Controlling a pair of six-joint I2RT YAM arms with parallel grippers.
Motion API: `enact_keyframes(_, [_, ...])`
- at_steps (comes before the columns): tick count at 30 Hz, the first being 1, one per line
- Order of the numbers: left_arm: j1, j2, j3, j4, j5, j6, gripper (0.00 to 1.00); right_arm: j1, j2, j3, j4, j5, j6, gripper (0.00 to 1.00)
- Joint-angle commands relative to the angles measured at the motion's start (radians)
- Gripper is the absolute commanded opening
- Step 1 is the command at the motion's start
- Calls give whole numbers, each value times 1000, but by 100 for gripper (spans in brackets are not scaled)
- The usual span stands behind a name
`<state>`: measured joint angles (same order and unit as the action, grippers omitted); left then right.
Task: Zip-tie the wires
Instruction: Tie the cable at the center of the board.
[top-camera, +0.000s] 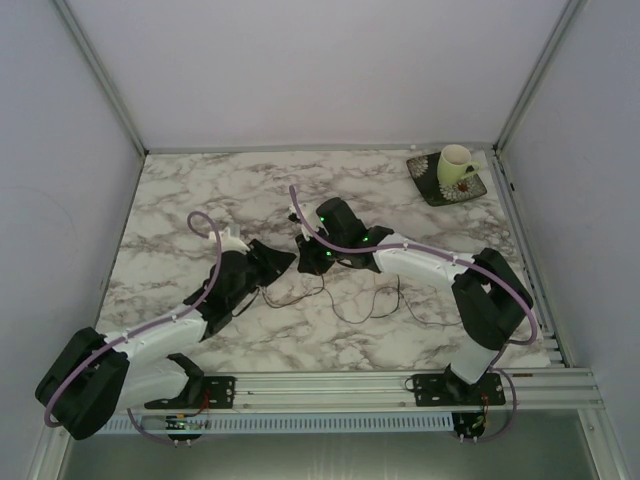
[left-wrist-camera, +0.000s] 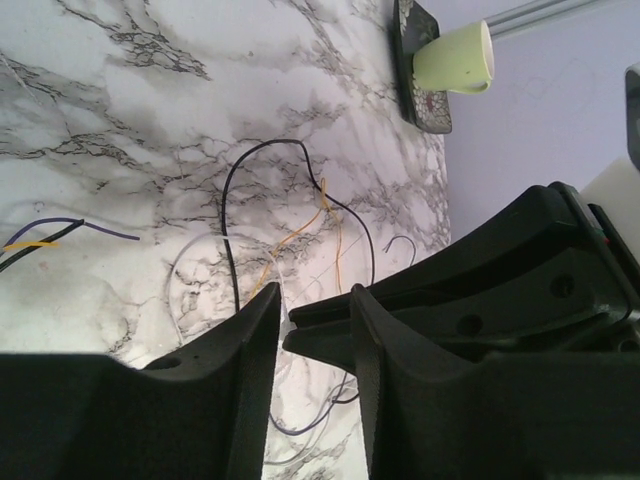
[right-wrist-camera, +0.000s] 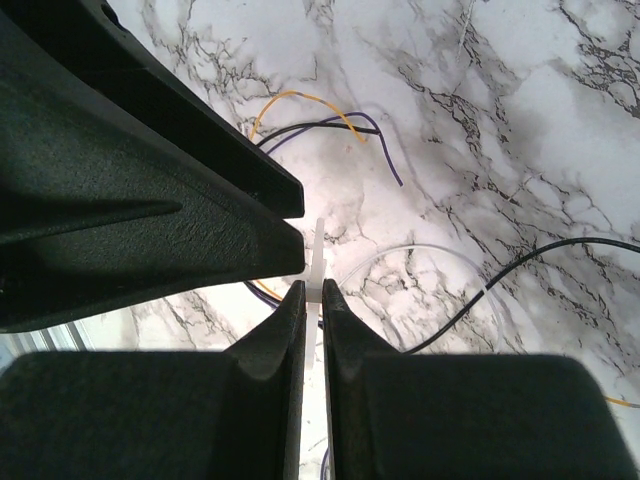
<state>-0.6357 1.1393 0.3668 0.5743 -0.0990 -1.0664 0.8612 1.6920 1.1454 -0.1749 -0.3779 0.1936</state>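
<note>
Clamped almost fully together with the right gripper (right-wrist-camera: 313, 300) on a thin white plastic zip tie (right-wrist-camera: 317, 262), the strip standing up out of the narrow slit between the black fingers. Met tip to tip by the left gripper (left-wrist-camera: 315, 295), jaws partway apart, with the right fingertips just outside that gap. Impossible to tell whether the left fingers (left-wrist-camera: 262, 330) touch the zip tie. Much of each wrist view blocked by the dark bulk of the other gripper. Just beneath and beside both, on the white, grey-veined marble tabletop (top-camera: 180, 200), the thin wires (top-camera: 345, 305) lying in loose, unbundled loops near the middle: black, yellow, purple and pale strands crossing one another. Impossible to tell whether the zip tie passes round any strand. Reaching in from the near left, the left arm (top-camera: 160, 335), forearm angled far and rightward. Reaching in from the near right, the right arm (top-camera: 430, 262), elbow raised at the right and forearm stretched leftward over the wires, green lights glowing at the wrist. Looped along both, thick purple cables (top-camera: 215, 250). Bolted at the near edge to a silver aluminium rail (top-camera: 330, 385). Well apart in the far right corner, a pale green ceramic mug (top-camera: 457, 165) on a dark square saucer (top-camera: 435, 188). Closed in on three sides by plain pale walls (top-camera: 300, 70).
</note>
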Motion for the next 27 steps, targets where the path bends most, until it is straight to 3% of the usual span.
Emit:
enact_keyframes(1, [5, 2, 36, -37, -13, 25, 38, 9, -40, 4, 25, -9, 1, 0])
enact_keyframes(10, [4, 71, 67, -28, 22, 46, 40, 9, -45, 2, 28, -10, 6, 0])
enact_keyframes(27, [5, 127, 78, 18, 78, 72, 20, 8, -49, -8, 39, 9, 26, 0])
